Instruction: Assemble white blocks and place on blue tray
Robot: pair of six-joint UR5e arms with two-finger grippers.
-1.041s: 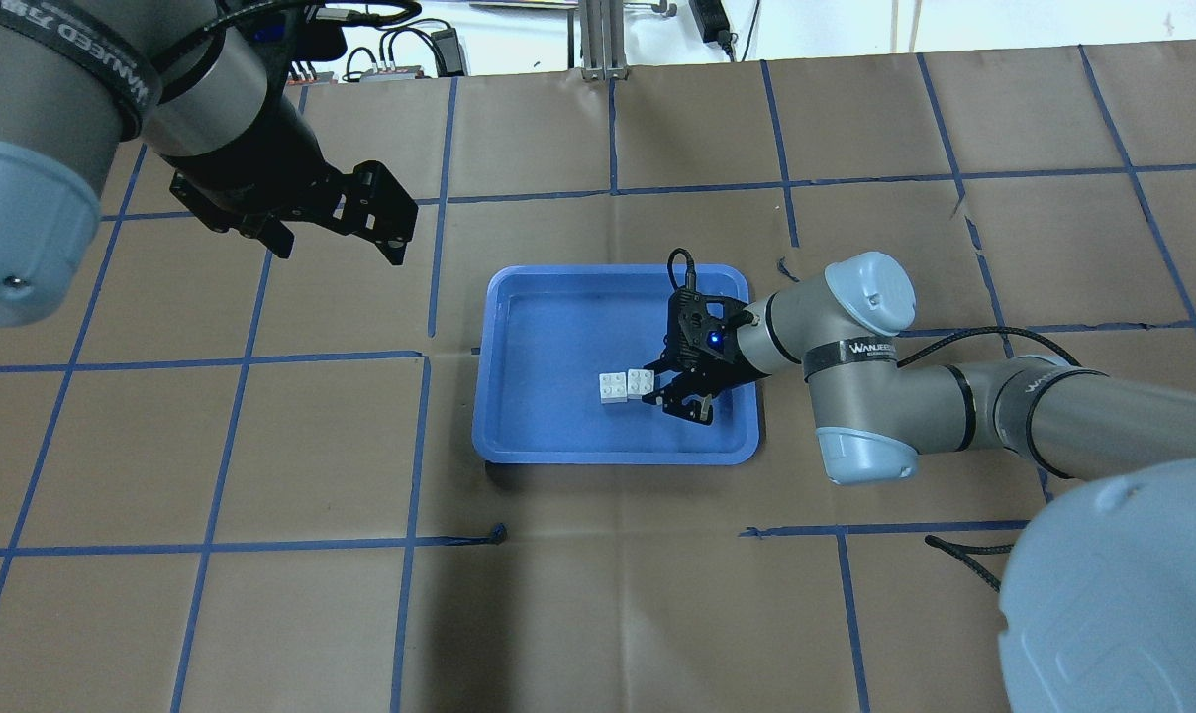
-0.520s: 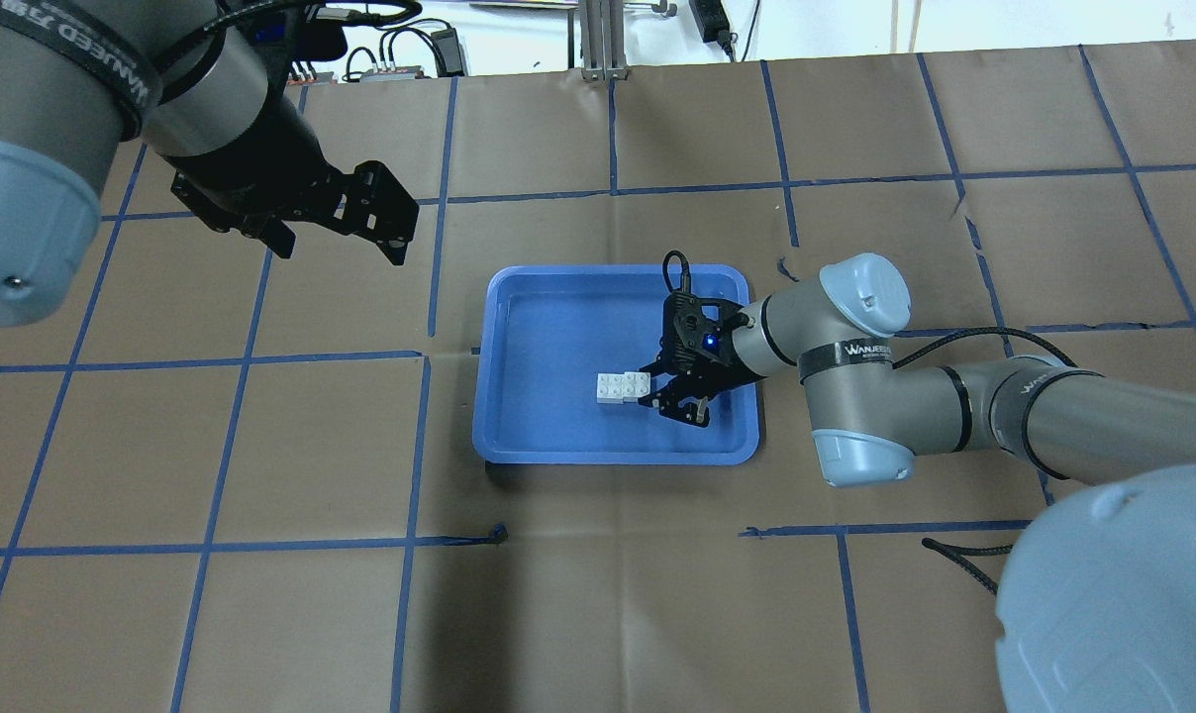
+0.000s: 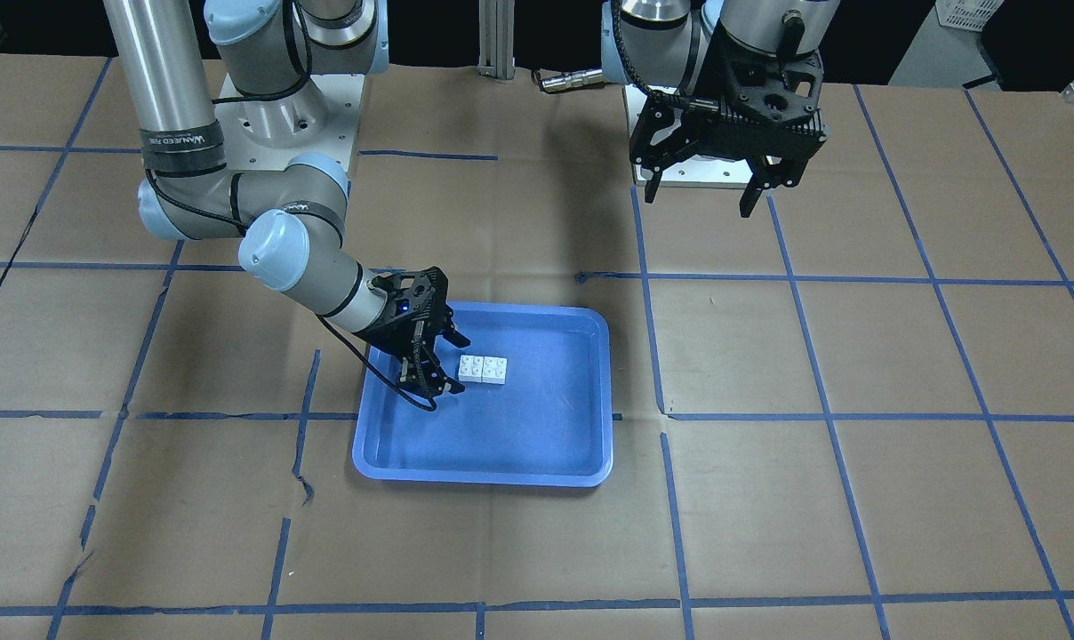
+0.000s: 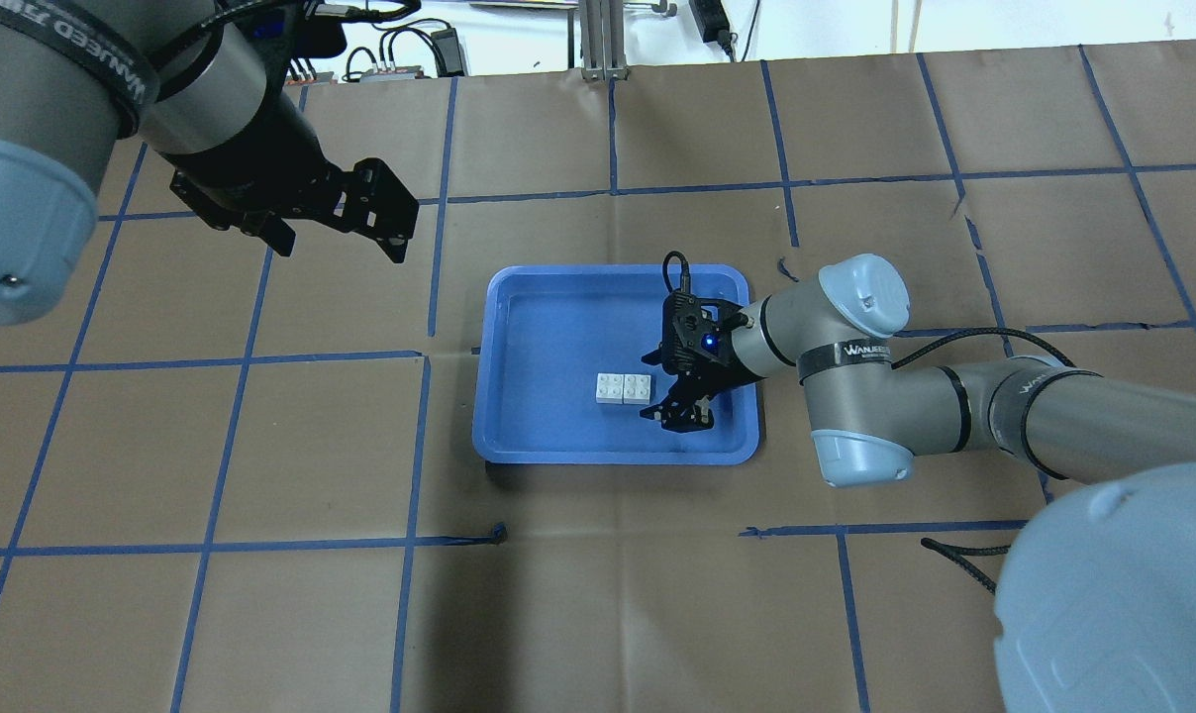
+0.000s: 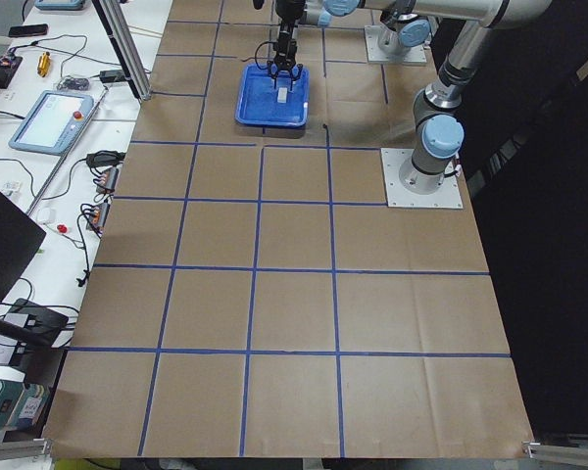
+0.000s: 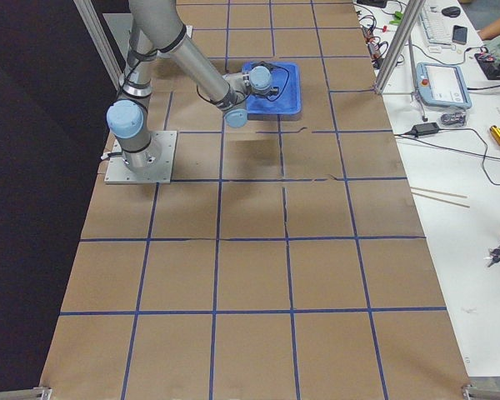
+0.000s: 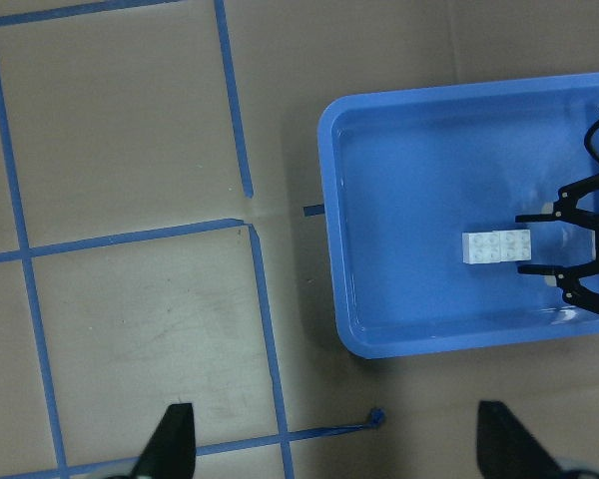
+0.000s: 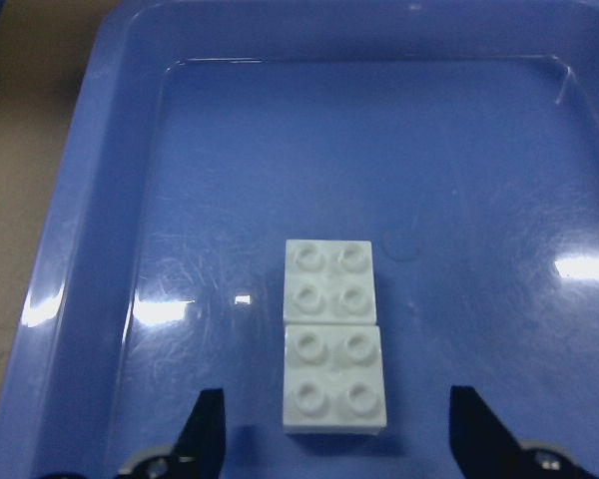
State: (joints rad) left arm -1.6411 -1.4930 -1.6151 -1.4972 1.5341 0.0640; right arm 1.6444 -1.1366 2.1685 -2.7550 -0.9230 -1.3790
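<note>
Brown-papered table (image 4: 261,446), blue tape grid. The white blocks (image 8: 334,337) lie studs up, side by side and touching, on the floor of the blue tray (image 4: 548,327). They sit centred just ahead of the right gripper (image 4: 659,386). A second ago its jaws clamped the near block; now they stand wide, clear of it. Judgement: the pair is released on the tray, abutted rather than stacked. The left gripper (image 3: 700,194) hangs wide open, well apart.

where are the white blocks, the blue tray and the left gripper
white blocks (image 4: 624,387), overhead view, studded top
blue tray (image 4: 548,327), overhead view, bare floor
left gripper (image 3: 700,204), front-facing view, midway between fingertips
</note>
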